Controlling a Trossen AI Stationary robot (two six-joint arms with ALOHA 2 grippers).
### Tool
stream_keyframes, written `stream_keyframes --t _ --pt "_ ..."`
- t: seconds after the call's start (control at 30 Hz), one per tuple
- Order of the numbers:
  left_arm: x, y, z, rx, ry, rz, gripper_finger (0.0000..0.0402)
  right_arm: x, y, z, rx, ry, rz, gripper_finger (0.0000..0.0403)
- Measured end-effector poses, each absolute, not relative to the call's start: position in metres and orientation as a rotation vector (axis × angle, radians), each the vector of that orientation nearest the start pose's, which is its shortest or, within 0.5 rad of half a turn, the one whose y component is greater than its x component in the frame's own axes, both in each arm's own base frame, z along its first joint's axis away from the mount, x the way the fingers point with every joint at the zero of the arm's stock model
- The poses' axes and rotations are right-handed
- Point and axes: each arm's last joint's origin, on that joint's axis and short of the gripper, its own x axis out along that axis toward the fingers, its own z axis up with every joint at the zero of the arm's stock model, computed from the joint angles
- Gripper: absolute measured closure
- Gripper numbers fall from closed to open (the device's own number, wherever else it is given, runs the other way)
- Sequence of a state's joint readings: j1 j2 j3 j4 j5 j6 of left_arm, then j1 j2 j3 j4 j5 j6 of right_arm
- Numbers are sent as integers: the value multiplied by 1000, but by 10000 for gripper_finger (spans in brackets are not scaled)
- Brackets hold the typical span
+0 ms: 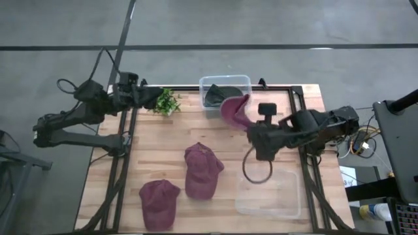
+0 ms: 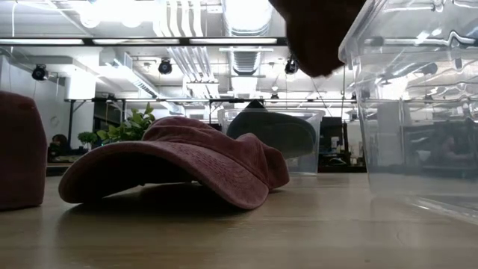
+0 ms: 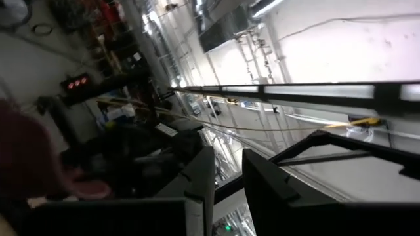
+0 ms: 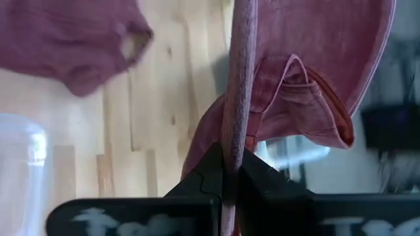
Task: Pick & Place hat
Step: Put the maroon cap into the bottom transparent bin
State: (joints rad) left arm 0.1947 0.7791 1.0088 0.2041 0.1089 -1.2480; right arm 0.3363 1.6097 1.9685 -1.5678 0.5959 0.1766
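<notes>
Maroon hat (image 1: pixel 235 112) hangs by its brim in the right gripper's (image 1: pixel 250 132) closed jaws, at the bin's (image 1: pixel 225 81) five o'clock. Carry it fully over the rim before releasing. Left gripper (image 1: pixel 145 95) is moving; its jaws part open.

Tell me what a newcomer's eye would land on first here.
The maroon hat dangling by its brim from the right gripper, fingers pinched on it, beside the clear bin with a dark hat inside at the table's far edge. Then two more maroon hats lying on the wooden table nearer the front.
</notes>
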Motion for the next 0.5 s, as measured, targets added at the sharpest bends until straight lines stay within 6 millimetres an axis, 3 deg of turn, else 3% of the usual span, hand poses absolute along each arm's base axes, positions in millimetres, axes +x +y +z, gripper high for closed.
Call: stream_keyframes --t 0.27,0.5 --pt "173 29 416 -1524 -179 -88 330 281 104 433 -627 998 -229 392" --pt "205 31 397 -1609 25 -121 322 308 117 420 -827 1038 -185 392"
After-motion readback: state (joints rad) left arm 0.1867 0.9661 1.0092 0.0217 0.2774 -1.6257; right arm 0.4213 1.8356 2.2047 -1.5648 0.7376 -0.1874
